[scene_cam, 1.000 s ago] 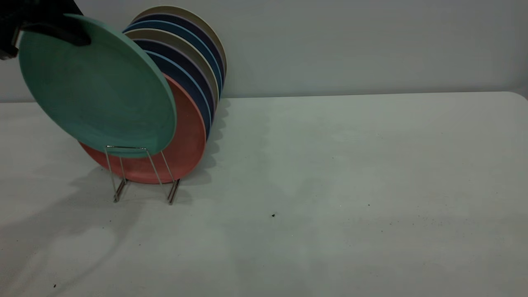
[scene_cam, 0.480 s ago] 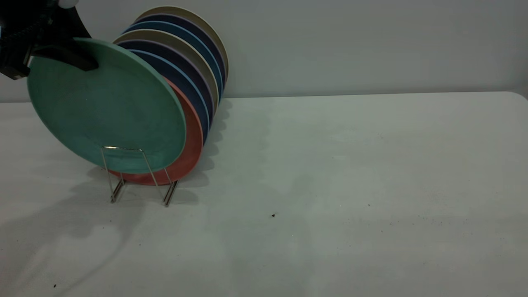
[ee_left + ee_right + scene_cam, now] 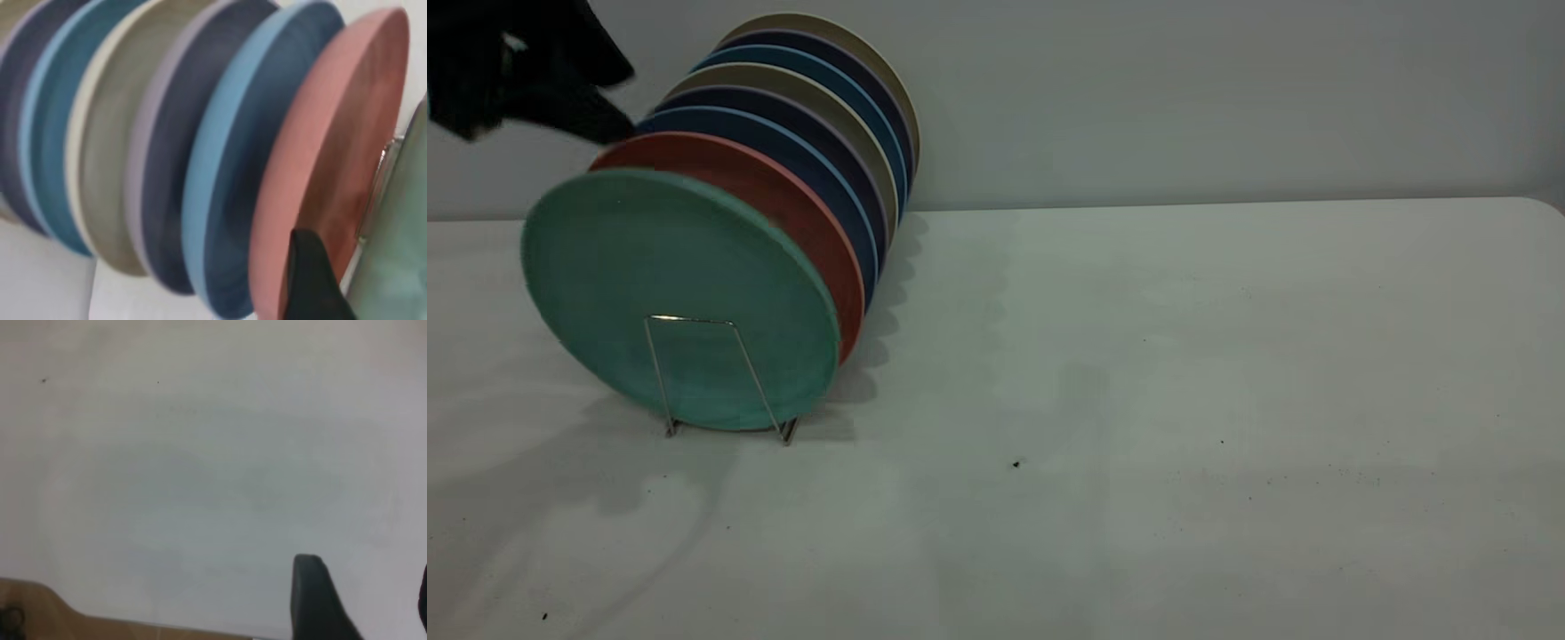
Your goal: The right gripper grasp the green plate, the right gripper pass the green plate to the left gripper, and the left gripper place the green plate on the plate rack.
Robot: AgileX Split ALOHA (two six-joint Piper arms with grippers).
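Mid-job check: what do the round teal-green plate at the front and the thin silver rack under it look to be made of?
The round teal-green plate looks like matte plastic: flat, even colour with no glare, though melamine or similar can't be ruled out. The thin silver wire rack looks like bare polished metal wire: slim bent rods catching bright highlights.

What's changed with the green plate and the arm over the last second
The left gripper let go of the green plate and stayed roughly where it was at the upper left. The plate dropped into the plate rack, in front of the salmon-pink plate. The other racked plates and the table stayed put.
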